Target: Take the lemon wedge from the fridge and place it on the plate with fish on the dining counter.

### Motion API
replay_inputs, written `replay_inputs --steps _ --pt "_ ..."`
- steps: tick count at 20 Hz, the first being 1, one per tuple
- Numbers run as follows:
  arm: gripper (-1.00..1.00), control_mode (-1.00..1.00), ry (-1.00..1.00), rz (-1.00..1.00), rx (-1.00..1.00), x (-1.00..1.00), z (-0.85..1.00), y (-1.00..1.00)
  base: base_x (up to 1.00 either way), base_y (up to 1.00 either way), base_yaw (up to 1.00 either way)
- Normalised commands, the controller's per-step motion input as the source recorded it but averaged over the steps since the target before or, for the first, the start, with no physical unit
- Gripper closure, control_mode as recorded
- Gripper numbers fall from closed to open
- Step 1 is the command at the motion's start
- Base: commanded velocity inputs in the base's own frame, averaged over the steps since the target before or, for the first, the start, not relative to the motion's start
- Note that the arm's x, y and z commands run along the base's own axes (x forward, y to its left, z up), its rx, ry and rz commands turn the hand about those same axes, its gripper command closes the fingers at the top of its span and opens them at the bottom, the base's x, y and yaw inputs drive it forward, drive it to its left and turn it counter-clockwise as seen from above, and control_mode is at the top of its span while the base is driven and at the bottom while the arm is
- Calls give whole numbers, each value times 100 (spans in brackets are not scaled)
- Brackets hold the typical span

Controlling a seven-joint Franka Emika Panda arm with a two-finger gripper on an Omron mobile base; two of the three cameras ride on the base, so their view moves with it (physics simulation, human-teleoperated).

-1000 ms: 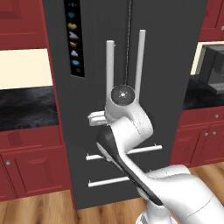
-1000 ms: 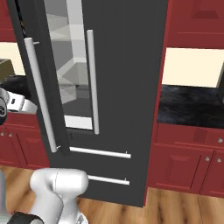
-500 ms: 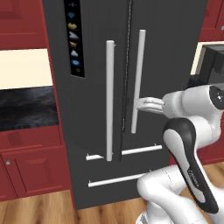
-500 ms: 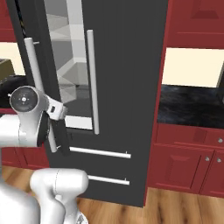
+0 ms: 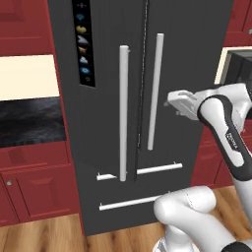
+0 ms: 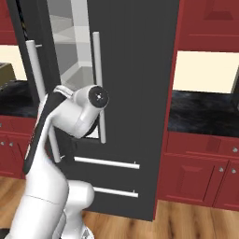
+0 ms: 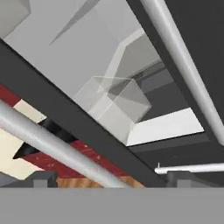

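**Visitor:** What is the robot doing right now?

**Onlooker:** It faces the fridge [image 5: 147,98], a tall dark grey slab with matte doors. The left door [image 6: 32,60] is swung partly out, and a white interior [image 6: 70,46] with pale, angular shelves shows through the gap. The white arm [image 6: 70,116] is raised in front, near the long bar handles [image 5: 124,113], smooth silver cylinders.

**Visitor:** And the jaws? The lemon wedge?

**Onlooker:** The jaws are apart; just their dark tips show. I can't spot the wedge; it's presumably somewhere inside on those shelves.

**Visitor:** What would do this step well?

**Onlooker:** I'd say widen the door first, then reach in squarely between door edge and handle without clipping either.
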Motion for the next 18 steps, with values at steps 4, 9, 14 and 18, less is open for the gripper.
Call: replay_inputs --steps 4,9,14,18 --pt "-100 -100 22 1 0 100 -5 24 0 0 0" --pt "-100 -100 15 10 6 93 -6 21 0 0 0" --pt "-100 -100 7 15 11 53 -25 30 0 0 0" --pt "-100 -100 0 14 7 42 -27 65 0 0 0"
